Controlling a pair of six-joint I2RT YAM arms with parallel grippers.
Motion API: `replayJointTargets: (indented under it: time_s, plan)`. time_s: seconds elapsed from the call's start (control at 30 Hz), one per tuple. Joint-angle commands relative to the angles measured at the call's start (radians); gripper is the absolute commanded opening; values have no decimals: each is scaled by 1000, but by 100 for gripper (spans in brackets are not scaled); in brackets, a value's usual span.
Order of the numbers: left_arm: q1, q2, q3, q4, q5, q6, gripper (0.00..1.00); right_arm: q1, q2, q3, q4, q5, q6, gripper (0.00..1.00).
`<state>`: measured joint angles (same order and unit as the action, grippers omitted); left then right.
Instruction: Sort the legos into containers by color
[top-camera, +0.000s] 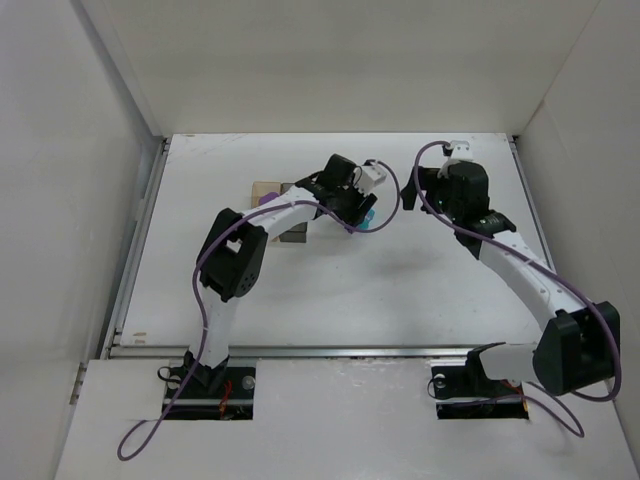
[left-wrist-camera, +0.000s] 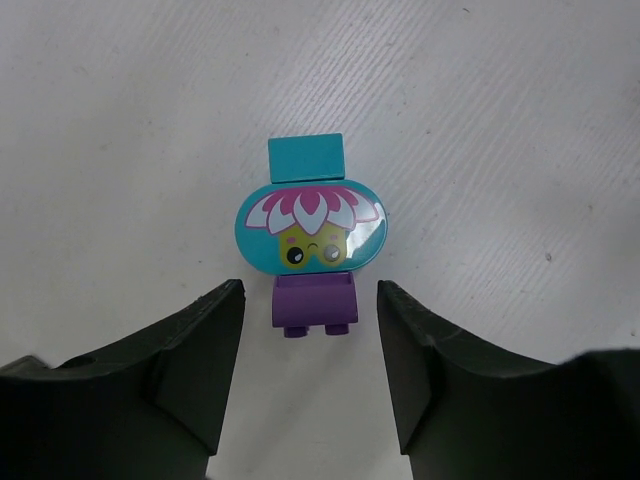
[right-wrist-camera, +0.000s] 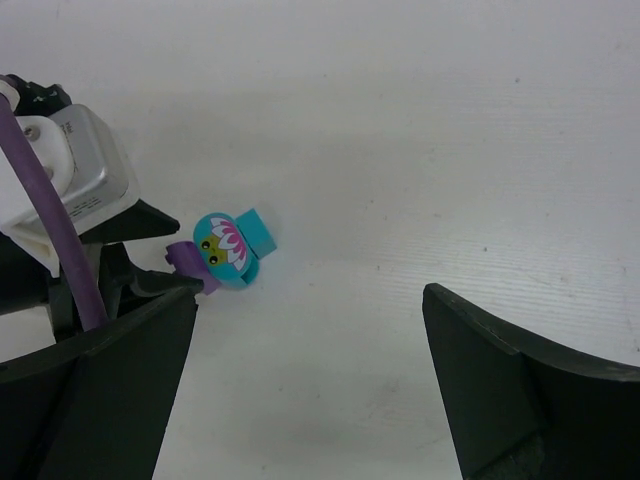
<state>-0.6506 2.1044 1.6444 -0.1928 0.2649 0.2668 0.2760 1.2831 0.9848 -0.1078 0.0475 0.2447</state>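
The containers (top-camera: 268, 188) sit at the far left-middle of the table (top-camera: 330, 290), mostly hidden under the left arm (top-camera: 290, 212). Only a tan corner and a grey edge show. A purple bit (top-camera: 265, 200) shows at their rim beside the arm; I cannot tell whether it lies inside. Nothing else of their contents can be seen.

The legos (left-wrist-camera: 312, 228) lie on the table to the right of the containers, three pieces touching in a row: a teal brick (left-wrist-camera: 306, 158), a teal oval piece (left-wrist-camera: 345, 245) and a purple brick (left-wrist-camera: 314, 305). The oval piece carries a print of a yellow face, both eyes open, with pink cheeks, under a crown of pink and white petals.

The left fingers (left-wrist-camera: 205, 360) are spread apart, one on each side of the purple brick, near it but not touching and holding nothing. The right fingers (right-wrist-camera: 500, 380) are wide apart and hold nothing, well to the right of the legos.
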Motion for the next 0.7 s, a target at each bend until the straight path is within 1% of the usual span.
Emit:
replayJointTargets:
  time_s: [0.0,0.1,0.13,0.23,0.27,0.3,0.4,0.43,0.53,0.57,0.63,0.67]
  plan:
    - [-3,-12,38,-16,-6,-9,52,-4,18,55,19,-14,-33,100]
    - [-3,-3,48,-40,-15,-9,62,-14,44,75,19,-34,-42,100]
    - [-3,-3,48,-40,-15,3,63,-14,54,75,19,-44,-42,100]
    - [-3,6,48,-31,-36,21,63,-14,74,95,19,-54,-42,100]
    - [-3,6,48,-31,-36,22,61,-23,74,95,19,-54,-42,100]
    - [-3,6,39,-17,-36,31,57,-23,74,95,19,-63,-42,100]
    - [-3,25,38,-8,-23,31,50,-23,84,104,19,-63,-42,100]
    - [-3,25,38,-8,-13,40,42,-23,84,104,19,-63,-42,100]
    - [-3,25,29,-19,14,40,28,-23,84,104,19,-63,-51,100]
    - [-3,25,29,-19,28,40,21,-23,84,104,19,-63,-51,100]
    - [-3,25,17,3,39,40,13,-23,84,104,19,-74,-51,100]
    - [-3,34,6,3,48,28,6,-23,84,104,19,-74,-51,100]
